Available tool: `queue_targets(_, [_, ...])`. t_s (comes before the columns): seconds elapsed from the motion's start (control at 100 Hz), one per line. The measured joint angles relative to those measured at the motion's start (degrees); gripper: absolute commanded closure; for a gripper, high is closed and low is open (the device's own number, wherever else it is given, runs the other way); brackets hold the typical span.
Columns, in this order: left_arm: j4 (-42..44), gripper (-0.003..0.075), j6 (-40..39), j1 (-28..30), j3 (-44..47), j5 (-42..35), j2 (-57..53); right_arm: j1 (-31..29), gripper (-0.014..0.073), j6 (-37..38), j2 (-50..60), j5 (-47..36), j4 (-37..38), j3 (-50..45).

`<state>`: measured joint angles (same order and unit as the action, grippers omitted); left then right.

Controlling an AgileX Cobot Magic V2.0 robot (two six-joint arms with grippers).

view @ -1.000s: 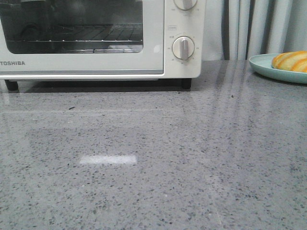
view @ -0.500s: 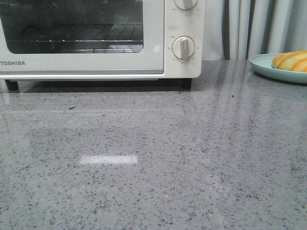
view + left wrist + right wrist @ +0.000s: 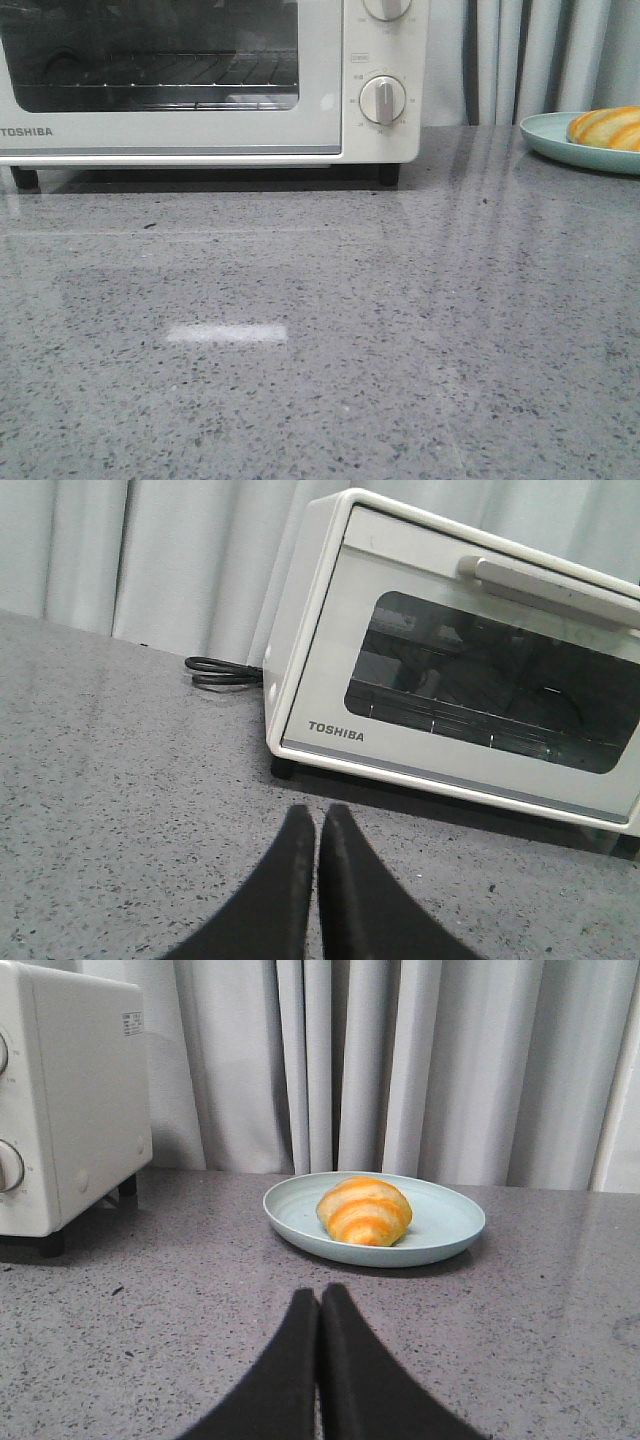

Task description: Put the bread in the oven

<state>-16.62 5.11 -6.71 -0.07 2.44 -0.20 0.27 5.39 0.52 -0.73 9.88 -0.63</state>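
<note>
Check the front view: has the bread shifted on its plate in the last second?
No. The bread sits at the same spot on the plate, unchanged against the oven.

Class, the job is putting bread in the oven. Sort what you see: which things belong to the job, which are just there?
Job:
glossy golden-orange striped bread roll
cream-white Toshiba toaster oven, door closed
pale teal round plate holding the roll

Just there:
black coiled power cord
grey curtains
</note>
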Motion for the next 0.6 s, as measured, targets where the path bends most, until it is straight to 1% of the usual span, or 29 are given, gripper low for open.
queue_targets(0.1, [-0.1, 0.0741, 0.0, 0.0, 0.0, 0.0, 0.0, 0.0, 0.0662, 0.0, 0.0, 0.0, -0.1, 0.0])
queue_targets(0.21, [-3.0, 0.0741, 0.0, 0.0, 0.0, -0.9, 0.0, 0.0, 0.0662, 0.0, 0.0, 0.0, -1.9, 0.0])
queue_targets(0.29, [-5.4, 0.0741, 0.0, 0.0, 0.0, -2.0, 0.0, 0.0, 0.0662, 0.0, 0.0, -0.2, -5.2, 0.0])
queue_targets(0.44, [-8.2, 0.0741, 0.0, 0.0, 0.0, -2.7, 0.0, 0.0, 0.0662, 0.2, 0.0, -3.6, -12.8, 0.0])
queue_targets(0.52, [-8.6, 0.0742, 0.0, 0.0, 0.0, -2.9, 0.0, 0.0, 0.0662, 0.2, 0.0, -3.3, -16.3, 0.0])
queue_targets(0.6, [-8.8, 0.0742, 0.0, 0.0, -0.1, -2.4, 0.0, 0.0, 0.0662, 0.2, 0.0, -1.6, -17.8, 0.1])
